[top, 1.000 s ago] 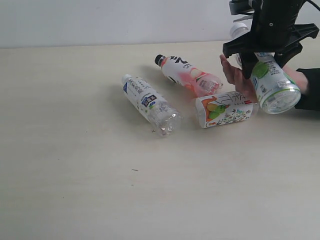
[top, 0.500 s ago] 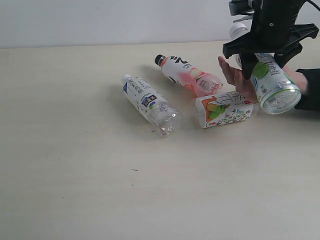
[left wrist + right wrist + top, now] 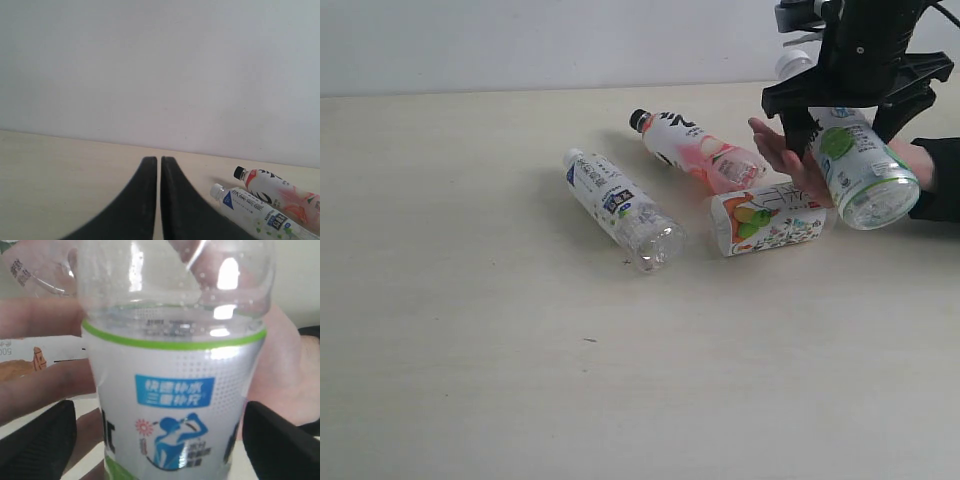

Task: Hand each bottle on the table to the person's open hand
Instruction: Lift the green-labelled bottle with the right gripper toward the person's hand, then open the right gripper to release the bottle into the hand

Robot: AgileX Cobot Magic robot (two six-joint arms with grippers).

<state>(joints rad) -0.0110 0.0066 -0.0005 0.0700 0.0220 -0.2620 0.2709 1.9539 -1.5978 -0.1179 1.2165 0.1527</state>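
Note:
The lime-and-blue labelled bottle point(image 3: 855, 170) point(image 3: 175, 390) lies tilted across the person's open hand point(image 3: 785, 155) point(image 3: 285, 370) at the far right. My right gripper point(image 3: 845, 140) point(image 3: 160, 445) straddles it, open, with both black fingers standing off its sides. On the table point(image 3: 470, 350) lie the white-blue bottle point(image 3: 620, 208) point(image 3: 260, 215), the pink-white bottle with black cap point(image 3: 700, 150) point(image 3: 280, 192) and the fruit-label bottle point(image 3: 770, 220) point(image 3: 30, 360), which sits right below the hand. My left gripper point(image 3: 159, 162) is shut and empty, off to the left of the bottles, out of the exterior view.
A pale wall point(image 3: 520, 40) backs the table's far edge. The person's black sleeve point(image 3: 940, 180) rests at the right edge. A tiny dark speck point(image 3: 590, 340) marks the bare front area of the table.
The right gripper's fingers have spread apart from the lime bottle, which stays resting on the hand. The hand's fingers have shifted slightly left. The other bottles have not moved.

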